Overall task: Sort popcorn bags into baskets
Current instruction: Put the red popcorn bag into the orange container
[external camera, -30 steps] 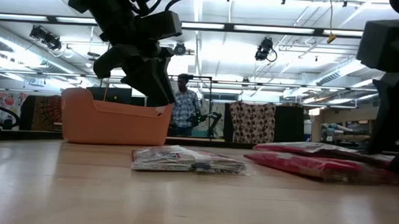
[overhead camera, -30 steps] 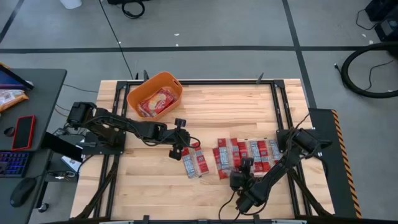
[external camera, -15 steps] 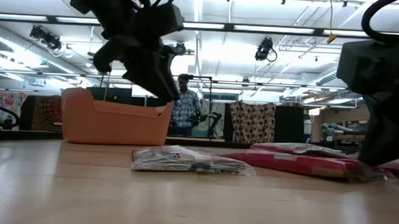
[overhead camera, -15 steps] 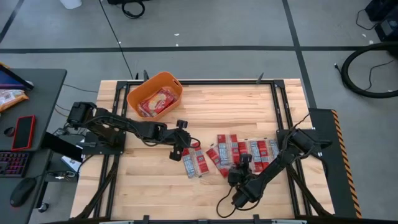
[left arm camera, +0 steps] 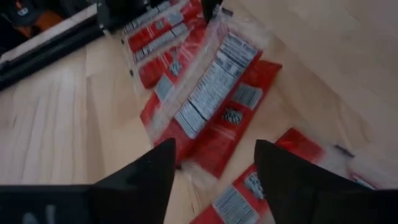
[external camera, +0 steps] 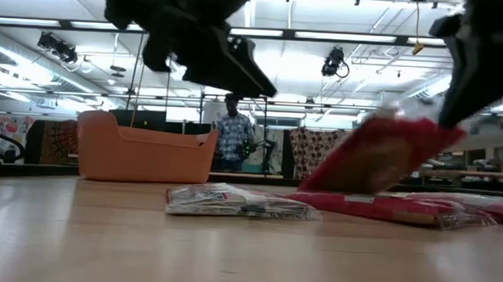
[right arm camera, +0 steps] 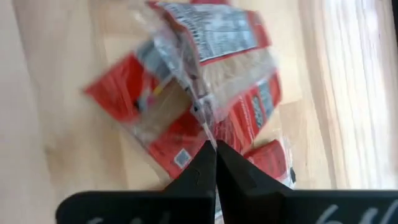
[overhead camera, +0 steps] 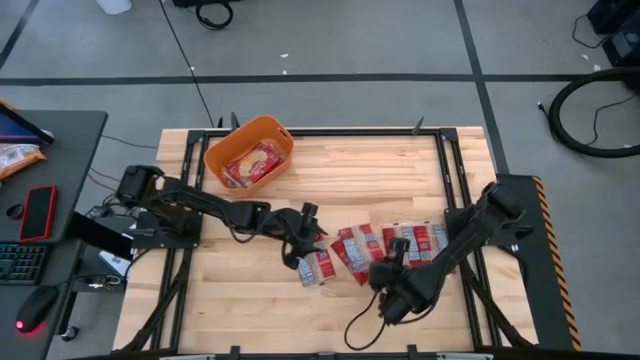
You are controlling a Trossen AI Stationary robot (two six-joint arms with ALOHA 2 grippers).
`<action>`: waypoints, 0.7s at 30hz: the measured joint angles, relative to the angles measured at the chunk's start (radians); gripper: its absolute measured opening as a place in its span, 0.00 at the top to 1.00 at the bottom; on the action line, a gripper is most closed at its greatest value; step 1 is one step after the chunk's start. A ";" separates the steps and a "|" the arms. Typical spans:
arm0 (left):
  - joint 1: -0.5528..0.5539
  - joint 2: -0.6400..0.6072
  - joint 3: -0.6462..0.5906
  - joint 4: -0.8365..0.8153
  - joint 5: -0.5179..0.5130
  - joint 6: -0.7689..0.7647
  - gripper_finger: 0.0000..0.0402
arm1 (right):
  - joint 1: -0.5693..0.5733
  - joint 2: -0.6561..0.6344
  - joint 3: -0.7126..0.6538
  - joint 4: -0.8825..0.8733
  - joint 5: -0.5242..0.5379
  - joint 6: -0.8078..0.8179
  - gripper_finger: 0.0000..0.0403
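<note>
We can't read the tiny words on the popcorn bags (overhead camera: 400, 243); they look blurry. The bags are flat and red with white and yellow print. Most lie in a bunch on the wooden table (overhead camera: 370, 175), and a few sit inside the orange basket (overhead camera: 219, 150) at the far left. The right gripper (right arm camera: 215, 147) has its fingers pinched tight on the edge of one bag (external camera: 378, 153), which hangs tilted above the table. The left gripper (left arm camera: 214, 165) is wide open over the bags and holds nothing.
</note>
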 joint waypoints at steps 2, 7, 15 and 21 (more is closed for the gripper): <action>-0.002 0.038 0.000 0.042 -0.001 0.000 0.41 | -0.018 -0.042 0.000 0.016 -0.002 0.023 0.99; -0.021 0.103 0.000 0.147 -0.020 0.004 0.38 | -0.084 -0.123 0.000 0.054 -0.051 0.106 0.99; -0.045 0.150 0.001 0.271 -0.079 0.007 0.38 | -0.176 -0.183 0.000 0.188 -0.102 0.068 0.99; -0.035 0.159 0.000 0.294 -0.156 0.026 0.39 | -0.215 -0.204 0.000 0.301 -0.129 -0.020 0.99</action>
